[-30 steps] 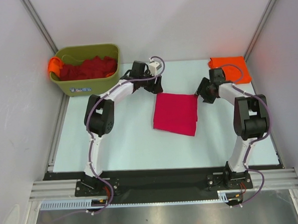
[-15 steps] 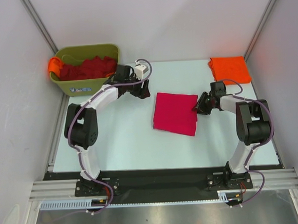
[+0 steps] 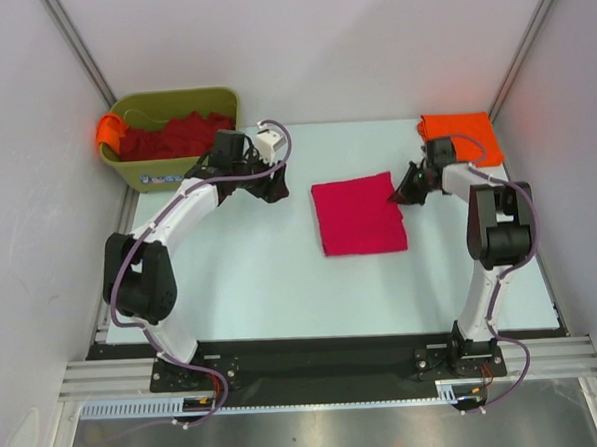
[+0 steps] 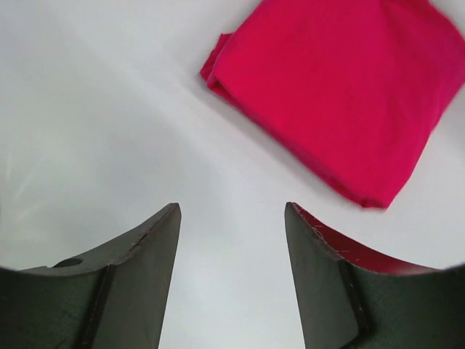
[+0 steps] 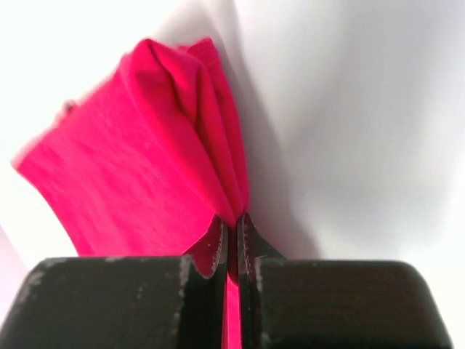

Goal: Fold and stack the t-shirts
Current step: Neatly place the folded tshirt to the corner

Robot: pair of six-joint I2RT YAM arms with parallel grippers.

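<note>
Since a second ago the folded crimson-pink t-shirt point(image 3: 358, 214) has slid toward the orange t-shirt point(image 3: 461, 137), its right edge pinched tight by the right gripper point(image 3: 408, 191); the left gripper point(image 3: 271, 191) stands spread, empty; dark red t-shirts point(image 3: 179, 135) wait unfolded in the bin point(image 3: 176, 173).

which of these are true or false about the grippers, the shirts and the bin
1. The right gripper is shut on the right edge of the pink shirt. True.
2. The left gripper grips the pink shirt too. False: it is open, holds nothing, and is apart from the shirt.
3. The pink shirt lies on the orange shirt. False: they lie apart on the table, the orange one at the far right corner.
4. The bin holds dark red shirts. True.
5. The bin stands at the table's near right corner. False: it stands at the far left.
</note>
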